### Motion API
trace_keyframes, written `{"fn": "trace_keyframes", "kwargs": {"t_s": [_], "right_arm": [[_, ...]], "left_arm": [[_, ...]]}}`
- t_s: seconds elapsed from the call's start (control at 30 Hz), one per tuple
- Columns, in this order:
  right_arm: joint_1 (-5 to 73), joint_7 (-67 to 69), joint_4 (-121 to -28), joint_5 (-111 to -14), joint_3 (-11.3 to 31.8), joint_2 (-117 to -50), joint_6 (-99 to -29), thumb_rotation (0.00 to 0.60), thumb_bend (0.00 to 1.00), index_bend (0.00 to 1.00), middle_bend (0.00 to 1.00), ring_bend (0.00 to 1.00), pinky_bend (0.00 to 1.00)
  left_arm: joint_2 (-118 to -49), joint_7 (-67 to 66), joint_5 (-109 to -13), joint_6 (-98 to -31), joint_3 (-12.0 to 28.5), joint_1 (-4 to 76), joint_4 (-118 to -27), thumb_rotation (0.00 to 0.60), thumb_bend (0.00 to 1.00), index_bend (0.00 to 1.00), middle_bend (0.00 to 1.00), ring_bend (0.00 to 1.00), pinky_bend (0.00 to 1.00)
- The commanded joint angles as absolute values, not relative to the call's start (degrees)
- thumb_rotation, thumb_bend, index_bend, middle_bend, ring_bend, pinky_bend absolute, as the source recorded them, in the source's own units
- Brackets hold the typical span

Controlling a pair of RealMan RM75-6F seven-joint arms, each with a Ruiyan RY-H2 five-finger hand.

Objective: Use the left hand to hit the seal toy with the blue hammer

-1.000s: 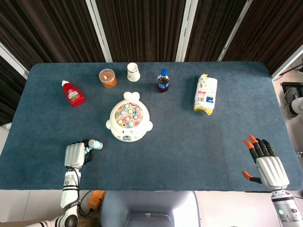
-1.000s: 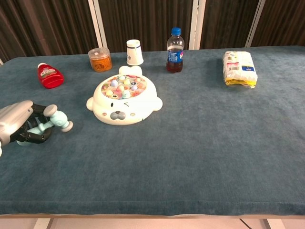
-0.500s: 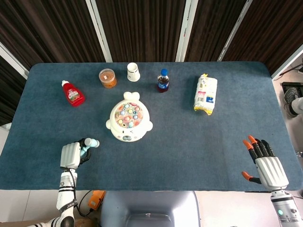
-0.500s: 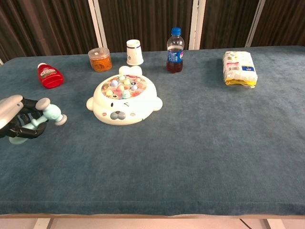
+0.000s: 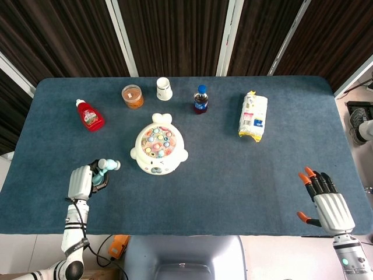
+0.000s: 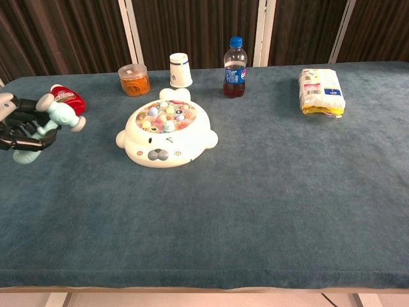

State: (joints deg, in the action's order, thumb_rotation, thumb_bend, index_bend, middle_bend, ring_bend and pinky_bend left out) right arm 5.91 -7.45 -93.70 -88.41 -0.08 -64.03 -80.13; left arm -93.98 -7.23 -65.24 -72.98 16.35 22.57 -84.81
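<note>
The left hand (image 5: 80,182) has its fingers wrapped round the handle of the blue hammer (image 6: 46,121), and the hammer's head sticks out toward the middle of the bench (image 5: 233,175), off the cloth. The seal toy (image 5: 158,151) sits a fair way off from that hand, further in along the bench and a touch farther from the robot, its round face full of coloured pegs turned up.

From where I stand, the job now looks like carrying the hammer across until its head hangs over the pegs, then bringing it down with a short, firm tap. The handle is thin and the hold looks to be round its middle, so a hard swing could twist the hammer in the fingers; a modest drop from straight above seems safer. The toy is light plastic on cloth, and a glancing blow on its rim might push it sideways rather than land cleanly.

The right hand (image 5: 330,204) hovers far off at the other end of the bench, fingers spread, holding nothing.
</note>
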Motion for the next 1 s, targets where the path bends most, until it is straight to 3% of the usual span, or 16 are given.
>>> {"fn": "trace_keyframes", "kwargs": {"t_s": [0.03, 0.4, 0.63, 0.8, 1.0], "right_arm": [[5.9, -7.3, -93.8, -88.5, -0.2, -63.9, -80.1, 0.6, 0.23, 0.0, 0.0, 0.0, 0.0], [6.2, -7.3, -93.8, -88.1, -0.1, -63.9, -79.4, 0.6, 0.23, 0.0, 0.0, 0.0, 0.0], [6.1, -6.2, -93.7, -87.6, 0.2, -63.4, -79.5, 0.6, 0.23, 0.0, 0.0, 0.0, 0.0], [6.2, -5.8, -93.6, -87.5, 0.2, -63.2, -79.4, 0.6, 0.23, 0.0, 0.0, 0.0, 0.0], [6.0, -3.8, -93.4, -86.8, 0.5, -62.2, -79.5, 0.6, 0.23, 0.0, 0.0, 0.0, 0.0]], "left_arm": [[-93.2, -10.0, -64.4, -71.9, 17.2, 24.0, -86.0, 0.6, 0.76, 0.64, 1.0, 1.0, 1.0], [-97.8, -21.8, -61.6, -68.5, 18.9, 32.1, -82.9, 0.6, 0.78, 0.64, 1.0, 1.0, 1.0], [-102.8, -25.4, -56.9, -66.7, 23.9, 38.6, -78.2, 0.6, 0.78, 0.64, 1.0, 1.0, 1.0], [-103.9, -25.6, -55.4, -66.2, 25.4, 40.4, -77.3, 0.6, 0.78, 0.64, 1.0, 1.0, 1.0], [-104.6, -28.1, -50.5, -60.3, 27.8, 45.9, -72.5, 0.6, 0.78, 0.64, 1.0, 1.0, 1.0]]}}
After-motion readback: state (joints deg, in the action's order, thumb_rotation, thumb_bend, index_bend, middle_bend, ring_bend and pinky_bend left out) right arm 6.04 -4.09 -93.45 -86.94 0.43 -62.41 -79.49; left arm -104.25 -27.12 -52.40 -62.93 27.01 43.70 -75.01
